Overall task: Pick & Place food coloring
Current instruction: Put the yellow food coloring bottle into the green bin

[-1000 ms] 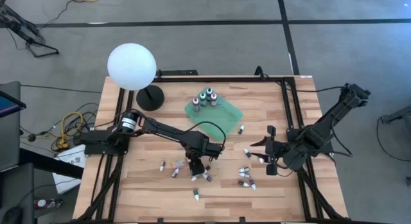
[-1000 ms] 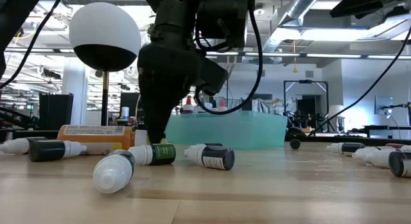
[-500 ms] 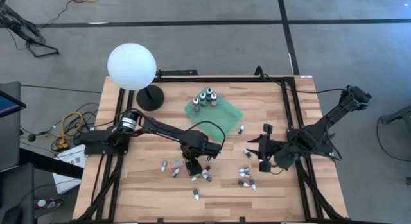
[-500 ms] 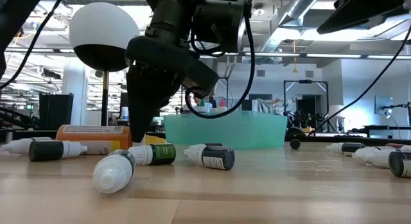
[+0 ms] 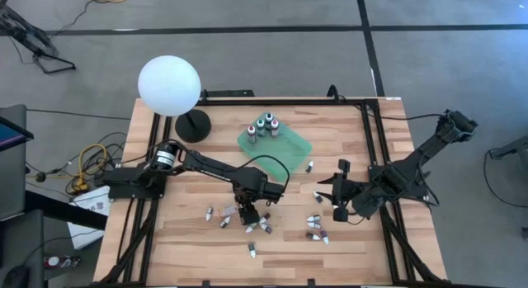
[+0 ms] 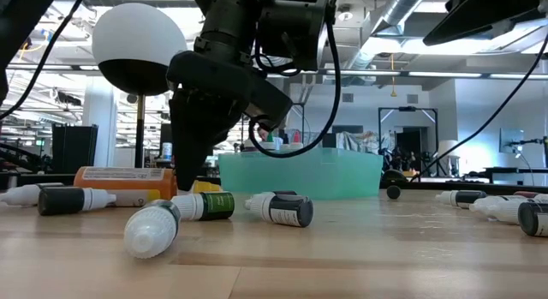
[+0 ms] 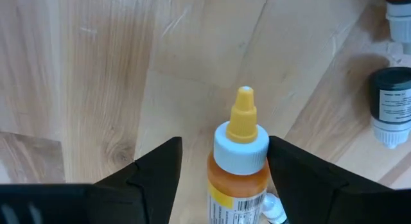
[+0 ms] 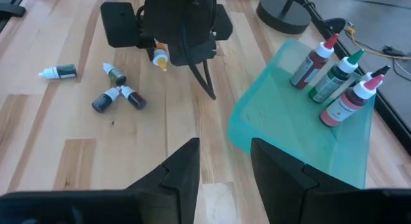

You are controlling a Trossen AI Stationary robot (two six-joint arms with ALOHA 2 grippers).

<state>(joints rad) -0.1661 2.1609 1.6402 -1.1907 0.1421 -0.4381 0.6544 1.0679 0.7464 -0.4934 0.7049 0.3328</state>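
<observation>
The left gripper [image 7: 221, 163] stands low over the light wooden slatted table [image 5: 173, 255], on the near side of the translucent green square tray [image 5: 293, 145], toward the table's front edge. Its fingers [image 7: 151, 169] sit on either side of an orange dropper bottle with a white collar and yellow tip [image 7: 239, 156]; the bottle does not fill the gap, and actual contact cannot be confirmed.

Small dark and white food-coloring bottles [image 5: 266, 226] lie scattered on the wood around that gripper. A second cluster of bottles [image 5: 315, 226] lies farther from the tray, toward the right arm. Four tall dark bottles with coloured caps [image 8: 334, 83] stand upright in the tray.

The right gripper [image 5: 340, 193] hangs beside the tray's right-hand side, fingers [image 8: 183, 172] parted and holding nothing.
</observation>
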